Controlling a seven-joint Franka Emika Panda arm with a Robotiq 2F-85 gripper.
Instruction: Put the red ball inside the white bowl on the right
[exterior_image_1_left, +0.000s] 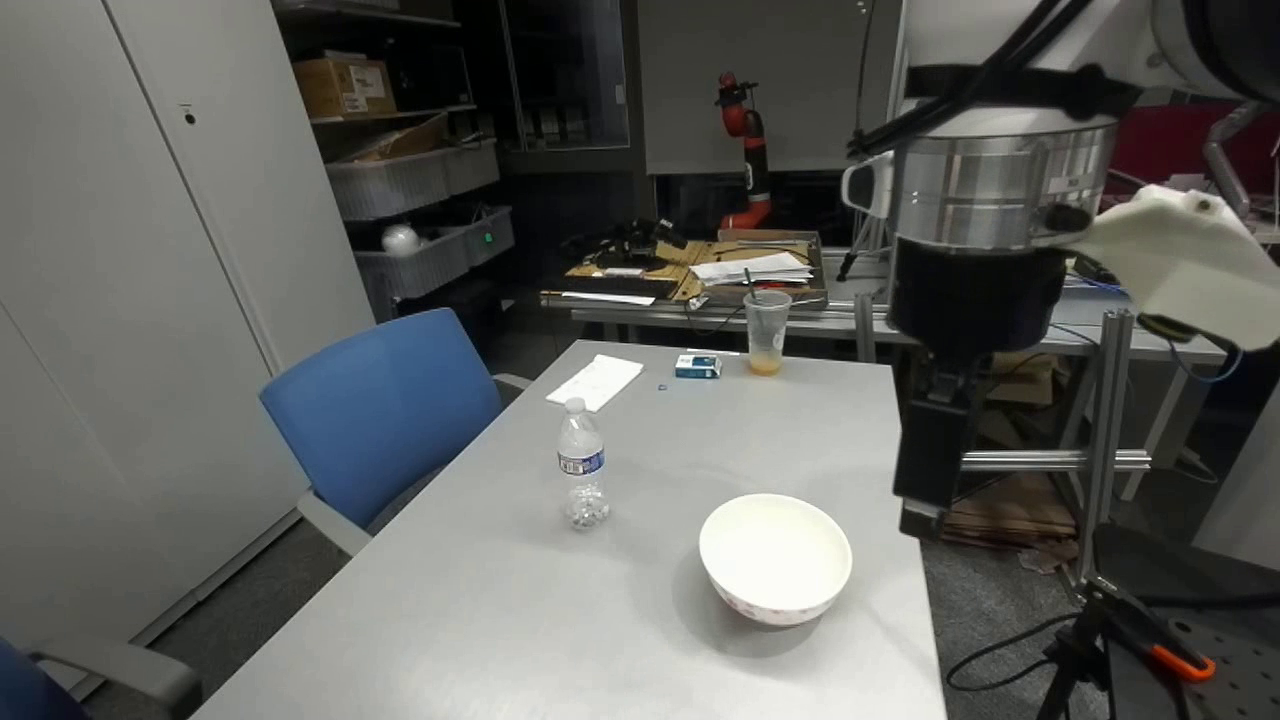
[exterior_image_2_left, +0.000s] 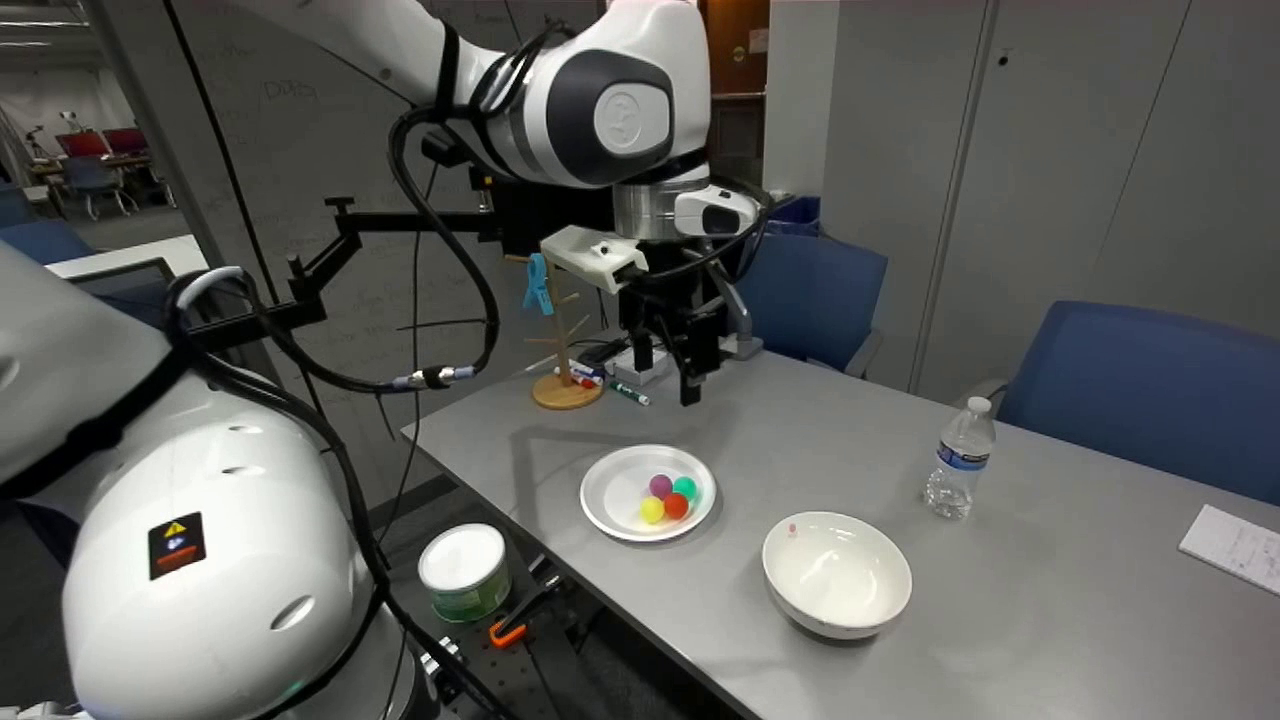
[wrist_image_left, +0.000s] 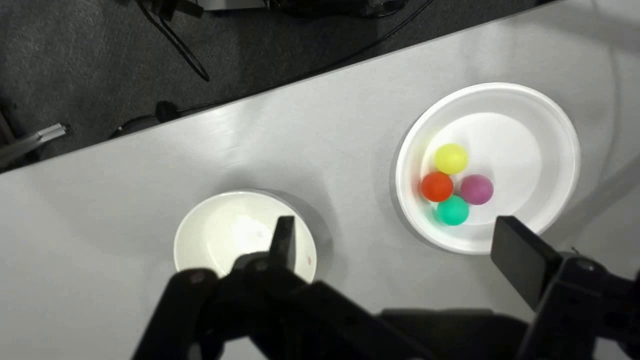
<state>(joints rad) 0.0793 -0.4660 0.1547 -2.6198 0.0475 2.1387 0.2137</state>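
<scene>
So the red ball (wrist_image_left: 437, 187) is sitting in the shallow white dish (wrist_image_left: 510, 140), bunched up with a yellow ball (wrist_image_left: 451, 158), a purple ball (wrist_image_left: 477, 189) and a green ball (wrist_image_left: 453, 210). From the wrist view it looks right up against the yellow and green ones, with the purple one just beside it.

The gripper (exterior_image_2_left: 667, 378) is hanging above the table (exterior_image_2_left: 1090, 610), pointing down, and its two fingers (wrist_image_left: 522, 260) are spread wide apart — totally unclenched.

The white bowl (exterior_image_2_left: 838, 575) stands upright near the dish but not touching it. It's to the right of the dish in an exterior view; in the wrist view it's on the left and a finger covers part of it.

Other stuff: a water bottle (exterior_image_2_left: 960, 460) stands near the bowl in both exterior views. A plastic cup (exterior_image_1_left: 767, 330), a small box (exterior_image_1_left: 698, 367) and some white paper (exterior_image_1_left: 597, 382) are toward one end of the table — plus a wooden stand (exterior_image_2_left: 562, 392) with a blue clip (exterior_image_2_left: 537, 285) on it and a few markers (exterior_image_2_left: 628, 393) beside it.
</scene>
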